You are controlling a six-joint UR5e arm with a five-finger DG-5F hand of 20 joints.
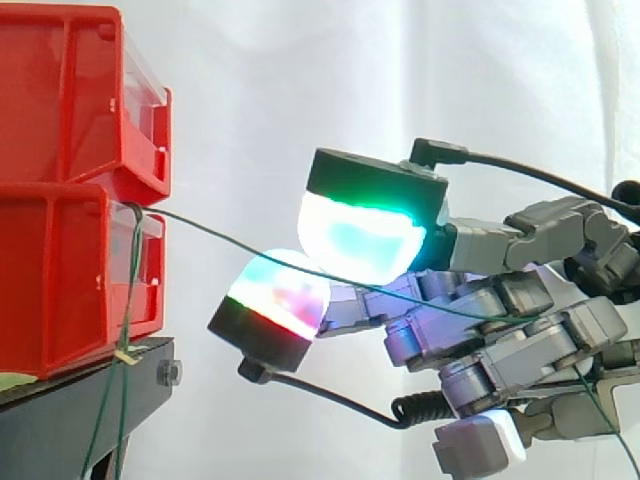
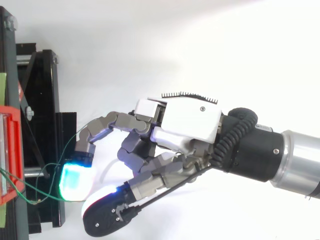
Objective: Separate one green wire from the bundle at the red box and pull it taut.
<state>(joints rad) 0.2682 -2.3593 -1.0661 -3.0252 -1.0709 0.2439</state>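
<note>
Clearly, the hand (image 2: 190, 122) had its fingers curled round one green wire (image 1: 250, 243), which ran from the front lip of the lower red bin (image 1: 60, 280) out to the right. The wire passed between two glowing fingertips (image 1: 360, 235) held apart and vanished among the curled fingers behind them. It sagged slightly. The other green wires (image 1: 130, 290) hung down the bin's front, past the edge of the black stand (image 1: 60, 430).
</note>
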